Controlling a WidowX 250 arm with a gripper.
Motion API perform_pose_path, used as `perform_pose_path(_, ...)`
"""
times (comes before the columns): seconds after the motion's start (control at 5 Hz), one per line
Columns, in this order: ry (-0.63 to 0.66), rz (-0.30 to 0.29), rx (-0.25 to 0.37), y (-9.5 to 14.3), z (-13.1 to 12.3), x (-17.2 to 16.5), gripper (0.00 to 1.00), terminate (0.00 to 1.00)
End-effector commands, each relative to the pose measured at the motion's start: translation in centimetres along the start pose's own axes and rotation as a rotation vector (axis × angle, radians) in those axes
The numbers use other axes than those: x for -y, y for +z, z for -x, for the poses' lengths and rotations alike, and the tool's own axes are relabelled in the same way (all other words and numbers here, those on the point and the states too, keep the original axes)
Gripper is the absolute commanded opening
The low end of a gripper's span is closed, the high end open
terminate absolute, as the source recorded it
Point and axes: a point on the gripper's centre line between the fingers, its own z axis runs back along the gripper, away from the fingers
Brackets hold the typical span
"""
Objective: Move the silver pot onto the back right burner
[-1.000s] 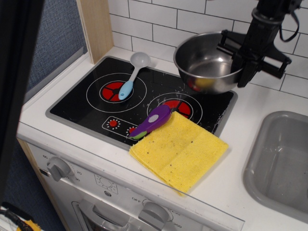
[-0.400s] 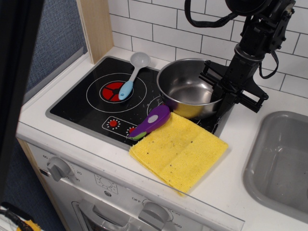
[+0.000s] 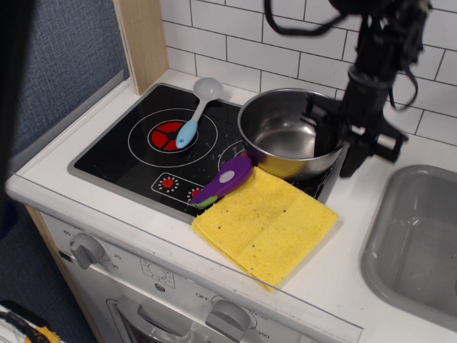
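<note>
The silver pot (image 3: 282, 136) sits upright on the black glass cooktop (image 3: 114, 153), over the right burner. That burner is almost wholly hidden under the pot; only the left arc of its white ring (image 3: 228, 153) and some scratches show. My gripper (image 3: 337, 146) hangs at the pot's right rim, with one finger inside the pot and the other finger (image 3: 353, 158) outside it. The jaws look spread apart, straddling the rim without pinching it.
A purple eggplant toy (image 3: 225, 180) lies against the pot's front left. A yellow cloth (image 3: 268, 221) lies in front, overlapping the cooktop edge. A blue-handled spoon (image 3: 194, 118) lies across the left burner (image 3: 170, 134). The grey sink (image 3: 418, 236) is at the right, the tiled wall behind.
The pot came down from the air at the back right onto the right burner. The jaws then spread apart at the rim and the arm shifted slightly right and up.
</note>
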Motion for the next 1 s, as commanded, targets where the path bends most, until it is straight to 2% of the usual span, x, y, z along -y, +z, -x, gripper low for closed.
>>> perform_pose_path(0.0,0.103,0.015,0.187,8.5,1.6,-3.5,1.00,0.00)
perform_pose_path(0.2,0.129,0.028,0.203,10.0,3.0,-4.5,1.00,0.00)
perform_pose_path(0.4,0.168,0.070,0.188,9.7,4.6,-5.3,1.00,0.00)
perform_pose_path(0.6,0.142,0.048,0.136,8.5,5.6,-5.5,1.00,0.00)
perform_pose_path(0.8,0.142,0.048,0.136,8.5,5.6,-5.5,1.00,0.00)
